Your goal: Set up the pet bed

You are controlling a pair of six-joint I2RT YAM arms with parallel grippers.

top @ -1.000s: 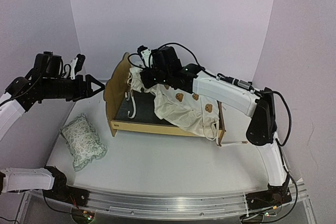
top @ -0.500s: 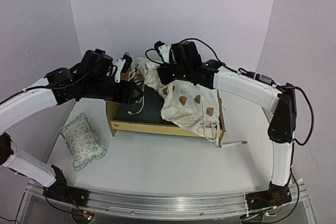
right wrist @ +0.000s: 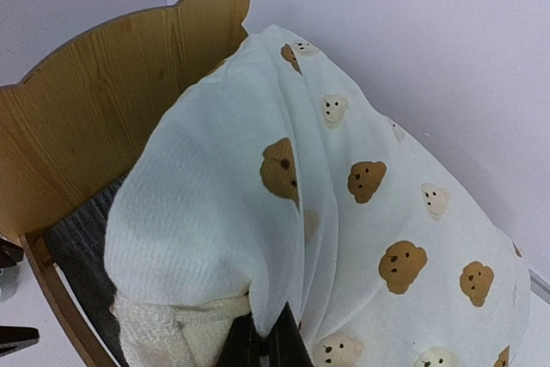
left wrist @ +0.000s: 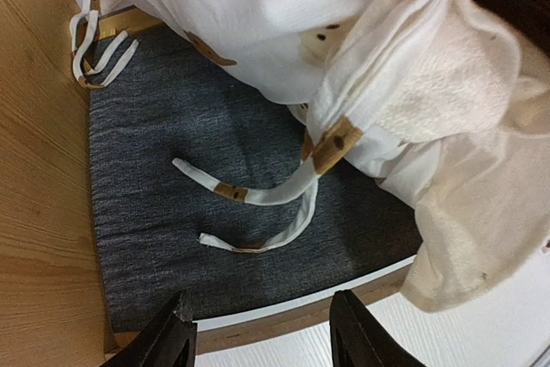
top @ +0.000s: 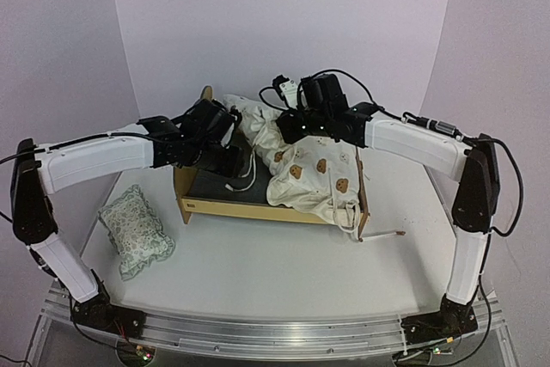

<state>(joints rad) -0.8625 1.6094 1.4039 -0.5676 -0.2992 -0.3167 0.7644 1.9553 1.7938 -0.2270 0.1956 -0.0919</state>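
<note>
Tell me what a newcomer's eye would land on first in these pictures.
The bear-print cover lies bunched over much of the wooden pet bed, pinched by the right gripper. The left gripper hovers open over the bare grey base. A floral pillow lies on the table, left of the bed.

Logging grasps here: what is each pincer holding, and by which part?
The right pincer pinches the bear-print cover by a bunched fold of fabric. The left pincer is open and empty, above the bed's grey base.
</note>
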